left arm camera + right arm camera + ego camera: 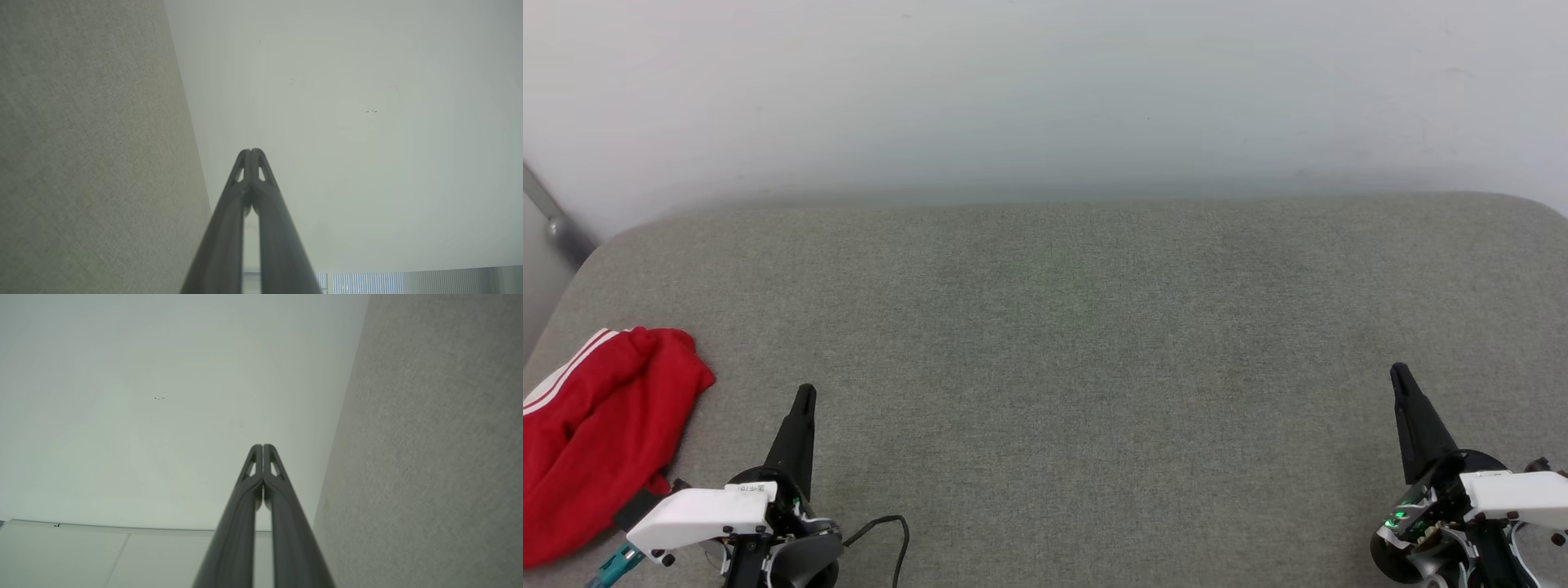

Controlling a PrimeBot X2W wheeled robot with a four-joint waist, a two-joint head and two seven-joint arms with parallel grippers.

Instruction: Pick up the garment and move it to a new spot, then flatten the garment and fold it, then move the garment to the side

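The garment (592, 425), a red shirt with white stripe trim, lies bunched at the left front edge of the grey padded surface (1062, 343). My left gripper (805, 394) sits just right of it, shut and empty, tips touching. In the left wrist view the left gripper (251, 152) points at the pale wall with its tips pressed together. My right gripper (1399, 371) rests at the lower right, far from the garment, shut with nothing in it. The right wrist view shows the right gripper (262, 447) the same way, tips together.
A pale wall (1045, 90) rises behind the grey surface. A grey metal bar (551, 220) slants at the far left edge. A thin black cable (890, 527) loops beside my left wrist. The surface's corners are rounded at the back left and right.
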